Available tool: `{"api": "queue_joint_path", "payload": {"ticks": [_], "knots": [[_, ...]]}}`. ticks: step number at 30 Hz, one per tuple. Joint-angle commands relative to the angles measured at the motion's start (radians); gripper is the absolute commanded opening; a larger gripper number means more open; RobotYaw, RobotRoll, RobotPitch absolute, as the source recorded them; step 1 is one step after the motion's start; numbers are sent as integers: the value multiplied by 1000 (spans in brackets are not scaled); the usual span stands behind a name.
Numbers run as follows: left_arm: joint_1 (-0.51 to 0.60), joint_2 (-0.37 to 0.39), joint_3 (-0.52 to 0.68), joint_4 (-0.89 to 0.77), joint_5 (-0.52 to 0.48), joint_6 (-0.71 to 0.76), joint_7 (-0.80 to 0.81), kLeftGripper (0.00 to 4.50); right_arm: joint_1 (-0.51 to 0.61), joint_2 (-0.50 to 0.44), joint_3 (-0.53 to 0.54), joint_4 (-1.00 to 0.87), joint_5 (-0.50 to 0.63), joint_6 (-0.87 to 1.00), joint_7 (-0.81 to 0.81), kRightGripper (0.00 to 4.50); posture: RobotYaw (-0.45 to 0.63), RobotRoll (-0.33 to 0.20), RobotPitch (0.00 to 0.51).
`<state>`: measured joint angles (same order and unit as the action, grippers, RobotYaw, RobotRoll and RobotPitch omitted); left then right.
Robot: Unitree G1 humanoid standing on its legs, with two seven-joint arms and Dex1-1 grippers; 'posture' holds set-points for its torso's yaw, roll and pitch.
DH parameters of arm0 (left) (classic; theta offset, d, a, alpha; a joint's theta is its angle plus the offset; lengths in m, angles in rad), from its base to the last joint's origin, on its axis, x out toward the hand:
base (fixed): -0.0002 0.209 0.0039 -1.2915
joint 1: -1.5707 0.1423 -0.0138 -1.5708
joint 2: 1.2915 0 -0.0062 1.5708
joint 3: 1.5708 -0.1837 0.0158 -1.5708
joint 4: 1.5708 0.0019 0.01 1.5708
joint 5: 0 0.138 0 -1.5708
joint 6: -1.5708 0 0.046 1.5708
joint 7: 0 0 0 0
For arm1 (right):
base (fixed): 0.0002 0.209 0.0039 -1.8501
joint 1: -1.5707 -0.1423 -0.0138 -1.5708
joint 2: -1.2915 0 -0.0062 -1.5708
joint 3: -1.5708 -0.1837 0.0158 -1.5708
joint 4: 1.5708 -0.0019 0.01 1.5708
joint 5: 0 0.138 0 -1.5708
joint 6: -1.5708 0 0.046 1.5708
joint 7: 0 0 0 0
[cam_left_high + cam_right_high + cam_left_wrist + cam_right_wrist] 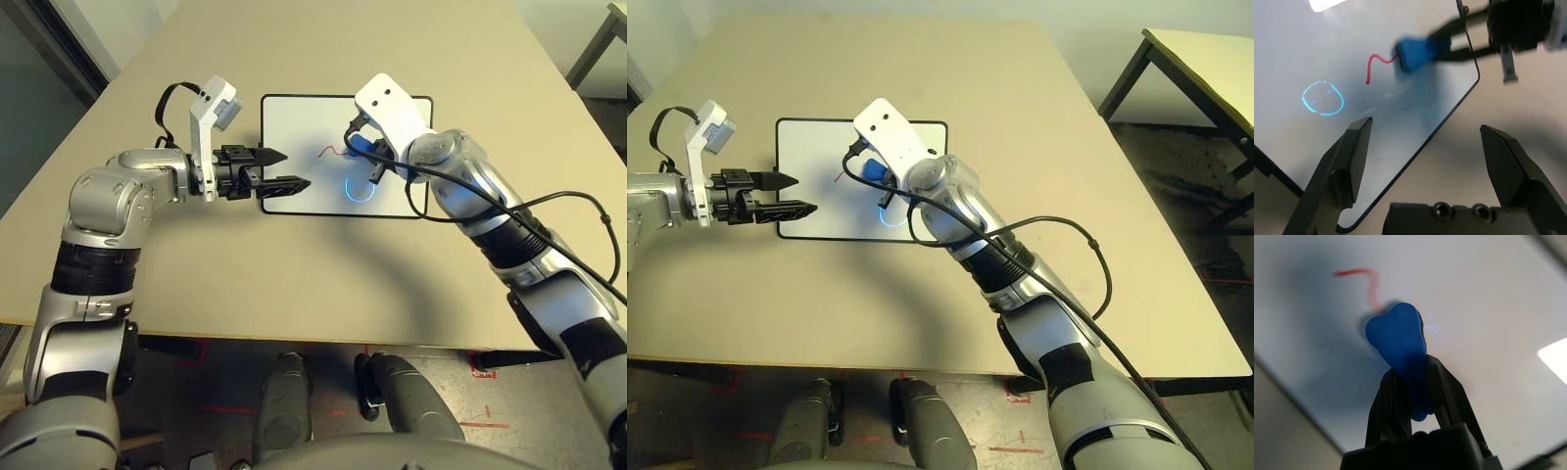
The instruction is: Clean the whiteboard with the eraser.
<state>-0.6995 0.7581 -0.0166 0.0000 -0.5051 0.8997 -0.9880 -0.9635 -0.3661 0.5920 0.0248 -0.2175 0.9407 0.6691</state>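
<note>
The whiteboard [299,122] lies flat on the tan table, with a red squiggle [333,151] drawn on it and a light blue circle [359,190] of light reflected in it. My right gripper [1413,377] is shut on the blue eraser [1398,340], whose free end sits at the right end of the red squiggle [1377,66]. I cannot tell whether the eraser [359,145] touches the surface. My left gripper [289,168] hovers open over the board's left edge, fingers pointing right, with nothing between them.
The tan table [323,264] stretches wide on every side of the board. A black cable [568,201] loops off my right forearm. A second table [1205,59] stands beyond the right edge, with dark floor between.
</note>
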Motion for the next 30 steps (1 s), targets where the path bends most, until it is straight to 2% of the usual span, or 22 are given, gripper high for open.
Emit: {"api": "queue_joint_path", "payload": {"ticks": [1, 4, 12, 15, 24, 30], "knots": [[17, 3, 5, -19, -5, 11, 7, 4500, 22, -8, 43, -30, -16, 23, 26, 627, 20, 0, 152], [19, 5, 6, -23, -10, 15, 10, 4500, 12, -9, 42, -18, -20, 16, 31, 627, 19, 0, 154], [22, 4, 5, -33, -17, 22, 16, 4500, -114, 17, -38, 162, -31, -72, -5, 626, 21, 0, 154], [23, 4, 6, -38, -18, 26, 18, 4500, -129, 21, -48, 194, -34, -89, -11, 626, 22, 0, 153], [21, 7, 9, -45, -22, 37, 22, 4500, 48, -20, 53, -11, -51, -8, 60, 626, 29, 0, 153], [15, 10, 7, -40, -21, 37, 17, 4500, 56, -34, 55, -8, -61, -6, 72, 626, 27, 0, 148]]}}
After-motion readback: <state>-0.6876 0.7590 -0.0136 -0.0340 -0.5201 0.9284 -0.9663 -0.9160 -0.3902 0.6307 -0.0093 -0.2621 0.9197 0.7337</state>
